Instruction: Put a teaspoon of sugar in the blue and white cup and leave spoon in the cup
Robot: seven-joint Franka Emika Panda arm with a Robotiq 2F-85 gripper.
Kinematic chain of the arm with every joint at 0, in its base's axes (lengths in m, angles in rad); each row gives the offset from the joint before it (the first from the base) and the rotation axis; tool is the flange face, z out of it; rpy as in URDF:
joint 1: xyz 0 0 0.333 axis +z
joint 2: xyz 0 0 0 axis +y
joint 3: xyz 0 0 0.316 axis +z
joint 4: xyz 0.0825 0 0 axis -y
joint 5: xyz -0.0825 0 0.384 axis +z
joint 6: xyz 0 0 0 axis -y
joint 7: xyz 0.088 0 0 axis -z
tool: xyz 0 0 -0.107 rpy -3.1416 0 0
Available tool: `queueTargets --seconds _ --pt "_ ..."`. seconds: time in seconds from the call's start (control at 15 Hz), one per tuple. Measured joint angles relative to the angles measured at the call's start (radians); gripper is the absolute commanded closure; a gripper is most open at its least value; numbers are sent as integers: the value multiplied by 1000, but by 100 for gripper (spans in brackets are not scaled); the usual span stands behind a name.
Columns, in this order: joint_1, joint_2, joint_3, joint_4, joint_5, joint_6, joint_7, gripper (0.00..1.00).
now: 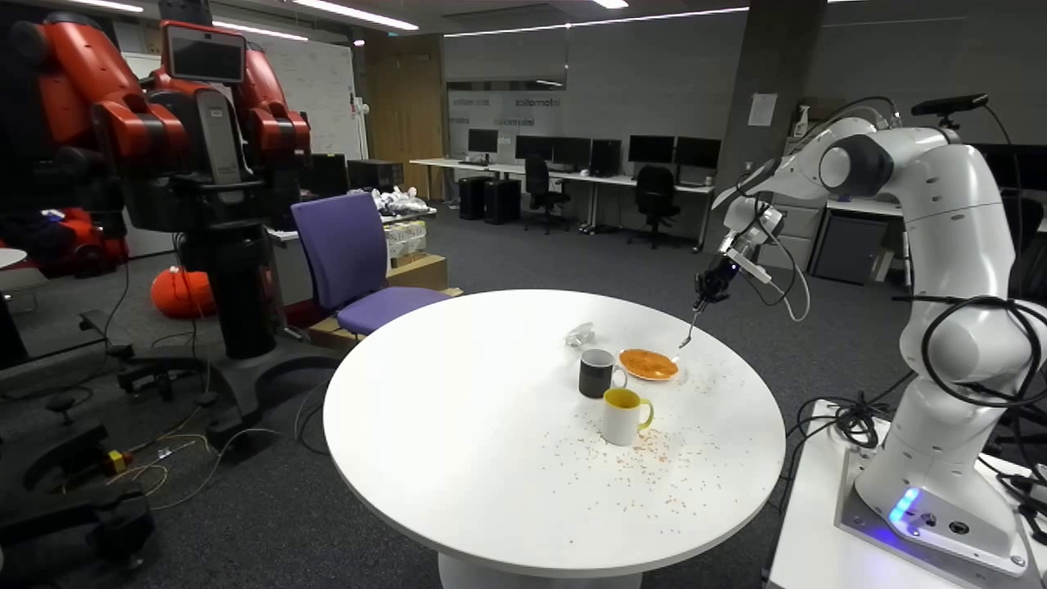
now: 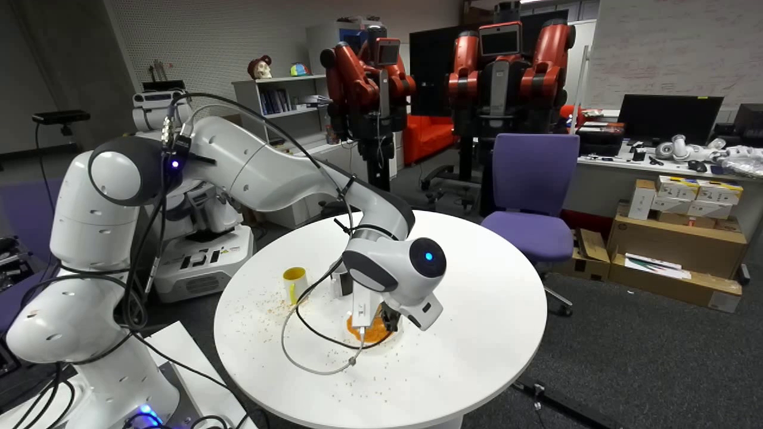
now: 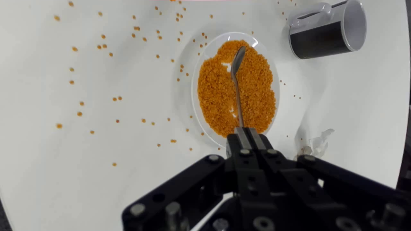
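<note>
Claw [image 3: 246,130] pinches spoon [image 3: 237,89] by handle [image 3: 239,102], probably to leave bowl [image 3: 238,60] free for scooping. Spoon slants down toward plate [image 3: 209,53] of orange grains [image 3: 215,93], perhaps stand-in for sugar. Black-sided mug [image 3: 318,40] near plate; blue and white cup I cannot find.

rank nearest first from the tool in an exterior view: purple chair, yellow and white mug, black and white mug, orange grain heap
1. Orange grain heap, left of tool
2. Black and white mug, farther back
3. Yellow and white mug, farther left
4. Purple chair, back right
</note>
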Motion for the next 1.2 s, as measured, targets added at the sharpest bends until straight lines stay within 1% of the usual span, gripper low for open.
queueTargets --seconds 0.13,0.33,0.53,0.67,0.93,1.2 --pt "-19 15 -10 18 -4 -42 82 99" --pt "-37 45 -13 46 -4 -54 197 99" --pt "-40 85 -13 77 -4 -57 304 99" --pt "-40 115 -12 100 -11 -88 358 99" --pt "-41 178 -12 157 -28 -196 429 99" --pt "-53 232 -11 214 -31 -264 438 99"
